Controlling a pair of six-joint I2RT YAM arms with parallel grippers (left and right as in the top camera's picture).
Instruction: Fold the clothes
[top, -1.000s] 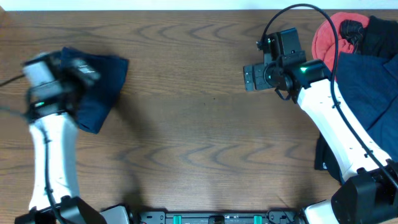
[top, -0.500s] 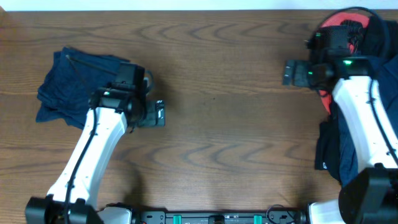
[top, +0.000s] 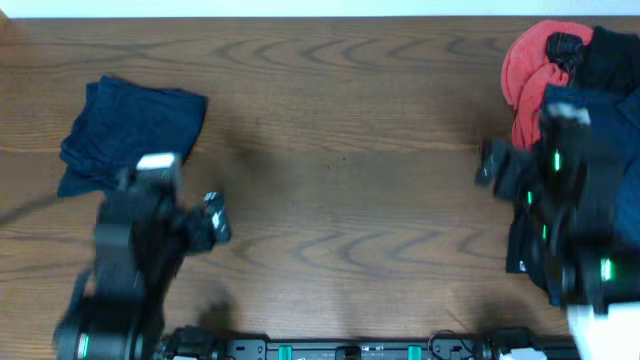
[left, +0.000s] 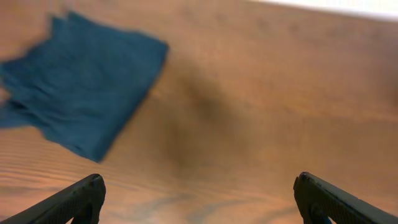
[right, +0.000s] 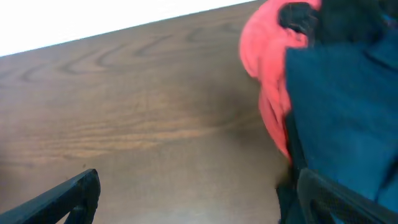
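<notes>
Folded navy shorts (top: 130, 135) lie far left on the wooden table (top: 350, 120), nothing touching them. Left gripper (left: 198, 183) is near them, toward the table's front edge, jaws wide, empty. Right gripper (right: 199, 177) is at the edge of the far-right heap, jaws wide, empty. The heap holds a red garment (top: 528, 62), black garment (top: 612, 55) and navy garment (top: 600, 130).
</notes>
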